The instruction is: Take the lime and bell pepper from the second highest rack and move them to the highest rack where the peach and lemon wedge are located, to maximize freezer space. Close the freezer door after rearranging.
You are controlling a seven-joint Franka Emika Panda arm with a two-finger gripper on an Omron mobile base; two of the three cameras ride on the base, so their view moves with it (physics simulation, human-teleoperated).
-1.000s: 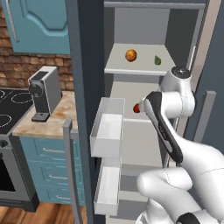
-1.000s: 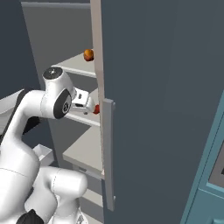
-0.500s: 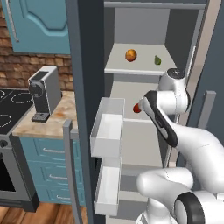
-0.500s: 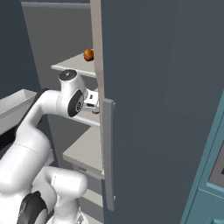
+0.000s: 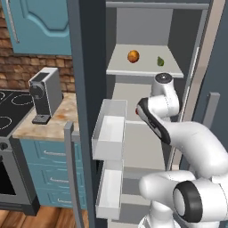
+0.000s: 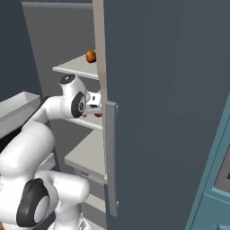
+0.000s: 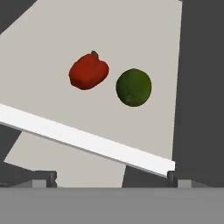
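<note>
Two fruits are lying side by side on the second highest rack (image 7: 144, 127) ahead of the hand (image 7: 111, 178): the bell pepper (image 7: 88, 71) and the lime (image 7: 134, 87), close together but not touching. In the hand view both are sitting well beyond the fingertips (image 7: 43, 178), past the rack's white front edge, with the pepper toward the left and the lime toward the right. The hand is standing wide open, holding nothing and touching nothing.

In the left base view the arm is reaching into the cabinet at that rack's level, and a sliver of red is showing just left of the wrist. On the highest rack (image 5: 144, 71) above, the peach (image 5: 133, 56) is resting left of the lemon wedge (image 5: 160, 61), the two apart. The freezer door (image 5: 89, 89) is standing open at the left, with white drawers (image 5: 110, 133) pulled out beside it. A coffee machine (image 5: 44, 93) is sitting on the counter (image 5: 53, 127) to the left.

No legible writing or labels are appearing anywhere.
</note>
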